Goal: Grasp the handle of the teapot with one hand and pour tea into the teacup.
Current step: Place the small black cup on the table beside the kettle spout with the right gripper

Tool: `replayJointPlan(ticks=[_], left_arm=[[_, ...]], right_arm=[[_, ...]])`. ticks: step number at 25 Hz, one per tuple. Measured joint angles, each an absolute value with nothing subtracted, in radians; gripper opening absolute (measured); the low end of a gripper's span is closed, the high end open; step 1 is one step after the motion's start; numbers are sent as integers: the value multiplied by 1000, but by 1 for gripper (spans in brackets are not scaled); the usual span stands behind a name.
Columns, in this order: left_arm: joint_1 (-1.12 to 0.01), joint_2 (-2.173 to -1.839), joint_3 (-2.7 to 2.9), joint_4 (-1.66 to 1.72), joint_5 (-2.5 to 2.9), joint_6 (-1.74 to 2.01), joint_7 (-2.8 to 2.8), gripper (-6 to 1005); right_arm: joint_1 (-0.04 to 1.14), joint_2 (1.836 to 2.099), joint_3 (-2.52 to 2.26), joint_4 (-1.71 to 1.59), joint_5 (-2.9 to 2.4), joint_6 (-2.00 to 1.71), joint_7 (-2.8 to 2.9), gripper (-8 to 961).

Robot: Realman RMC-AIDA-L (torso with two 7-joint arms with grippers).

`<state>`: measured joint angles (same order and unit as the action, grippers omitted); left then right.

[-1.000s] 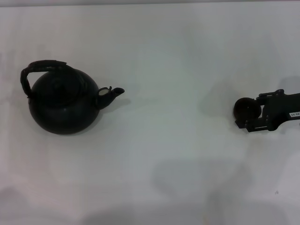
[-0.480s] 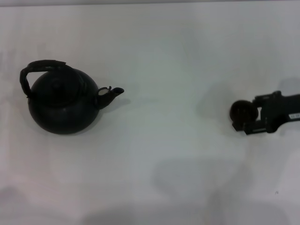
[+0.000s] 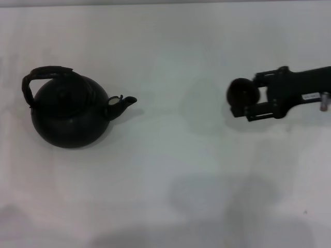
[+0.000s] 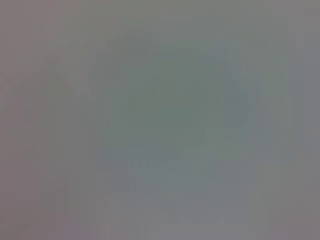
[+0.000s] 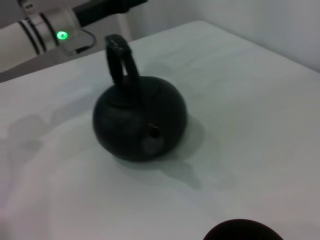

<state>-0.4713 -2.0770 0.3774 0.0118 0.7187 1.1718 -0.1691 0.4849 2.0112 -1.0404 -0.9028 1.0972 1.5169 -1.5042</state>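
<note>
The matte black teapot (image 3: 69,114) stands at the left of the white table, with its spout (image 3: 124,102) pointing right. Its dark arched handle (image 3: 41,76) rises over the top; the right wrist view shows it upright (image 5: 118,60) on the teapot (image 5: 140,120). At the right, my right gripper (image 3: 249,98) is shut on the small dark teacup (image 3: 241,94). The cup's shadow falls on the table to its left. The cup's rim (image 5: 242,231) shows in the right wrist view. Only the left arm (image 5: 45,30) shows, beyond the teapot.
The white table (image 3: 176,170) stretches between the teapot and the cup with nothing standing on it. Its far edge (image 3: 165,4) runs along the top of the head view. The left wrist view shows only a grey blur.
My right gripper has carried the teacup leftward and farther from me, toward the teapot. The teapot has stayed in place.
</note>
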Motion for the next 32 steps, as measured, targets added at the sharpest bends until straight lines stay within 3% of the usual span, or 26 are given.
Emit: replayJointPlan(ticks=[13,32], left_arm=[[-471,-2077,379,12,718,1172,-169,817],[-472,-2076,380,12,721,1174,-169,816]], right_arm=[[603,2020,-1312,-881,1137,1353,-1453,726],[602,2019,-1363,-819,1131,1281,-1455,735]])
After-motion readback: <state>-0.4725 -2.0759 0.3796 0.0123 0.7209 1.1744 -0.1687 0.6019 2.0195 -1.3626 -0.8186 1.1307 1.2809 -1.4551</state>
